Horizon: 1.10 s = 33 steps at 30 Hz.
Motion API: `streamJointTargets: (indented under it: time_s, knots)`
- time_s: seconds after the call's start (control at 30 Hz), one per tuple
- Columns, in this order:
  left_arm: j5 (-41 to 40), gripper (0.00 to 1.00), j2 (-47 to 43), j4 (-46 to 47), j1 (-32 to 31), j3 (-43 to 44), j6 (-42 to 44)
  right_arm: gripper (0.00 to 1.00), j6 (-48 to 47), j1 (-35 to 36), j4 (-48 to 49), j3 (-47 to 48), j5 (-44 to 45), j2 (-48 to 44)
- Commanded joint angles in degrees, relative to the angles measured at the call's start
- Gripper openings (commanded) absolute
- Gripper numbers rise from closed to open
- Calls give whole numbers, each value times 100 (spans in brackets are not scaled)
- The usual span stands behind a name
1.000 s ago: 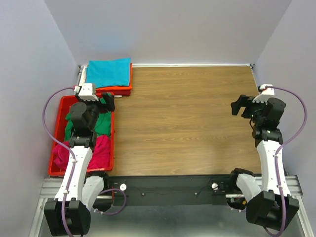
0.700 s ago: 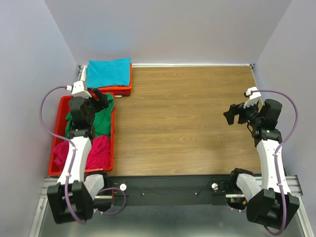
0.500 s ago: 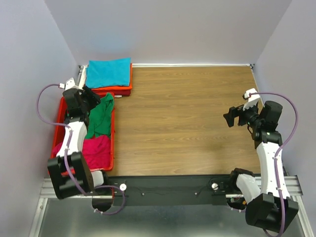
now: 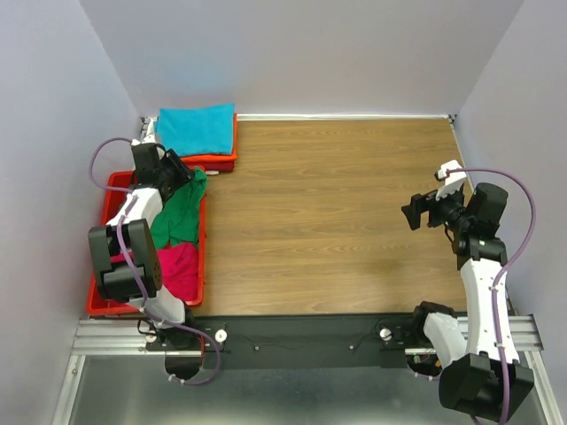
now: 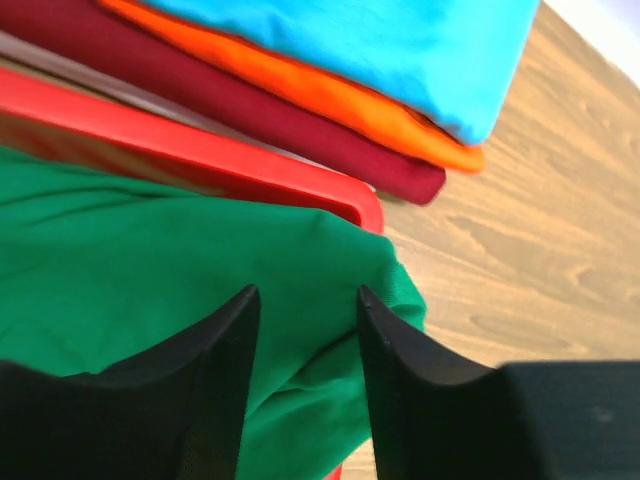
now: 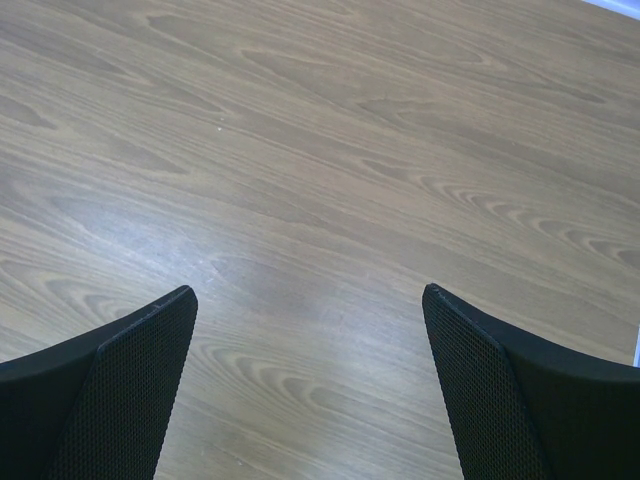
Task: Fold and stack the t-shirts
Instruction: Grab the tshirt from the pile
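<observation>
**A:** What has moved since a second ago?

**B:** Your left gripper (image 4: 182,170) has come down at the tray's far right corner, and its jaws have narrowed. Your right gripper (image 4: 415,211) has drifted slightly inward and toward you over the table (image 4: 328,212).

**A:** Does the left gripper hold anything?

**B:** In the left wrist view, its two dark fingers (image 5: 200,400) stand partway closed, astride a raised fold of the green shirt (image 5: 120,260). You cannot tell from these views whether they pinch the cloth or only press beside it.

**A:** And the right gripper?

**B:** Its jaws stand wide apart, well above the right side of the table. Only wood grain shows between its fingertips.

**A:** Where are the shirts?

**B:** The green shirt lies rumpled in the far half of the red tray, with one edge spilling past the rim at the corner under your left gripper. The magenta shirt (image 4: 177,270) lies bunched in the near half, touching the green one. Three folded shirts lie piled at the table's far left corner, just beyond the tray. The teal shirt (image 4: 195,130) is on top, the orange shirt (image 5: 330,95) is under it, and the dark red shirt (image 5: 250,120) is at the bottom.
</observation>
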Motion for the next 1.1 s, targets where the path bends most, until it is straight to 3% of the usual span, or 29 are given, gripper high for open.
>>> streamJointTargets:
  time_s: [0.0,0.27,0.47,0.83,1.07]
  knots:
    - [224,49,148,-115,-74,152,791,100,-47,-9,-150,-70,-98,-68]
    - [303,36,482,-195,-100,231,1055,100,-39,-9,-150,-70,-98,-112]
    - [531,36,421,-195,-144,187,1161,100,-39,-9,-150,-78,-81,-121]
    - [680,39,-756,-239,-74,-110,1715,100,-47,-9,-150,-87,-142,-121]
    - [699,38,-713,-370,-118,-454,1970,100,-47,-9,-150,-87,-160,-121]
